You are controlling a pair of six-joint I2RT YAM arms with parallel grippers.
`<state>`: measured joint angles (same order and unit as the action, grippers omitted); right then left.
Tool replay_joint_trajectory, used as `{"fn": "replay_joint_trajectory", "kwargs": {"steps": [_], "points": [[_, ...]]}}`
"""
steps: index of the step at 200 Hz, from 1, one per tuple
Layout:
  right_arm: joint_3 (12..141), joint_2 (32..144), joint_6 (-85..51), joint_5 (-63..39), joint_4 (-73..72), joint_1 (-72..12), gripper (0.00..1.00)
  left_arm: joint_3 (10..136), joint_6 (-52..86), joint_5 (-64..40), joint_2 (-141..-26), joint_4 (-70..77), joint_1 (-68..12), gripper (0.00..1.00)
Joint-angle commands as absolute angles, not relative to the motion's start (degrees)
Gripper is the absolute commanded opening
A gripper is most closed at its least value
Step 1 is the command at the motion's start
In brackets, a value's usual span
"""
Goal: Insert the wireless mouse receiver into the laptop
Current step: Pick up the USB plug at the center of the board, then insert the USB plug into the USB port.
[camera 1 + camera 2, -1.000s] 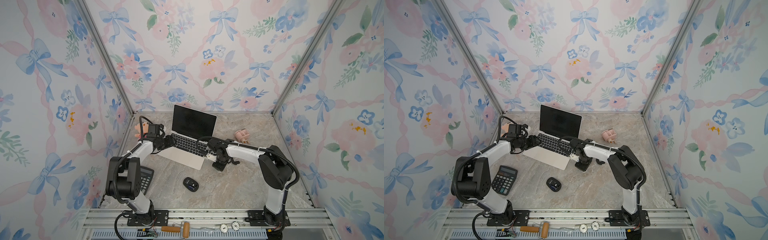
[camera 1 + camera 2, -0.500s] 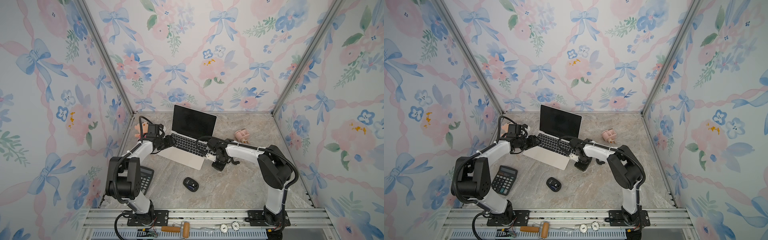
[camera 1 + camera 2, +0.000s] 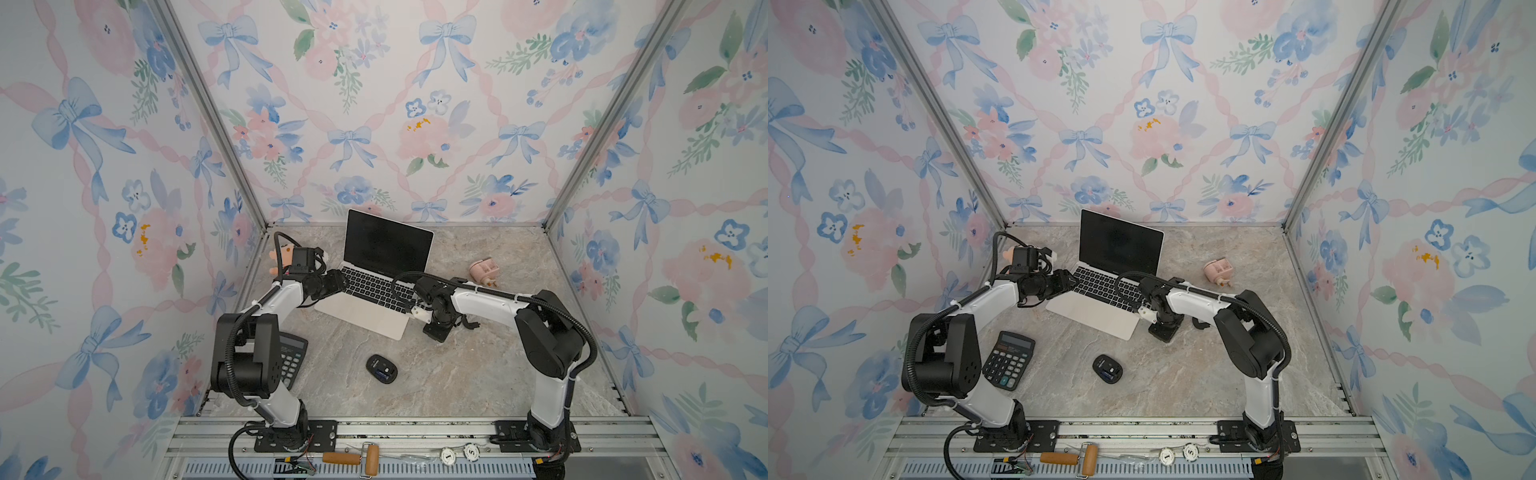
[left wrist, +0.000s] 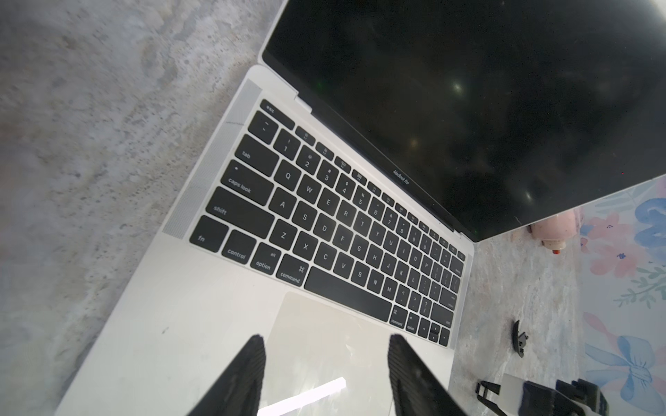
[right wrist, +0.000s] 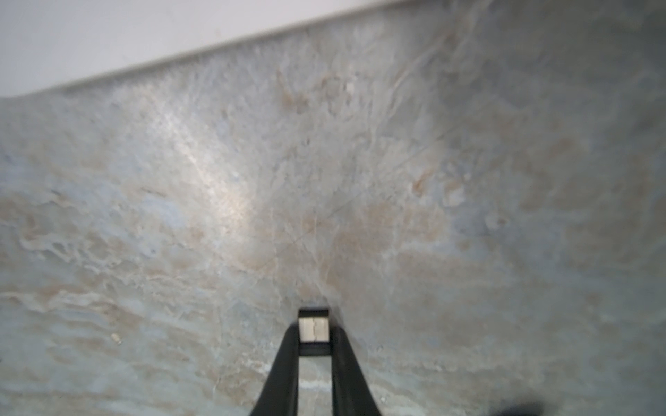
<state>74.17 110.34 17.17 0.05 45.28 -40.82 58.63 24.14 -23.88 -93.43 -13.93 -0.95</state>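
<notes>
A: Where is the wireless mouse receiver [image 5: 313,325]?
B: Pinched in the right gripper [image 5: 314,333], just beside the laptop's [image 3: 365,320] right edge, near its front corner. It is possibly touching the table [image 5: 324,180], but the view is blurred.
A: And the left gripper [image 4: 326,340]?
B: Jaws apart, holding nothing, over the laptop's trackpad [image 4: 324,313].

The laptop [image 3: 376,318] stands open at an angle on the marble table near the back wall. Its dark screen leans back over black keys, a large trackpad and a pale silver body. The receiver [image 5: 314,328], a tiny silver plug with black ends, is pinched in the right gripper [image 5: 314,336] low over the table, near the laptop's front right corner.
</notes>
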Motion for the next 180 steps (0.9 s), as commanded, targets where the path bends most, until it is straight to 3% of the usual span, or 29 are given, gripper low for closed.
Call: {"fn": "replay_joint_trajectory", "kwargs": {"steps": [1,74,180], "points": [[72.6,108.8,16.4,-1.5,43.1,-39.5,0.16,61.1,23.0,-25.1,-95.0,-14.8,0.1,0.58],[74.2,107.1,15.1,-4.2,40.3,-35.9,0.15,70.3,23.6,-24.9,-104.3,-14.7,2.5,0.58],[81.2,114.4,15.3,-3.1,36.4,-34.3,0.15,82.0,23.6,-24.2,-118.6,-14.8,3.4,0.58]]}}
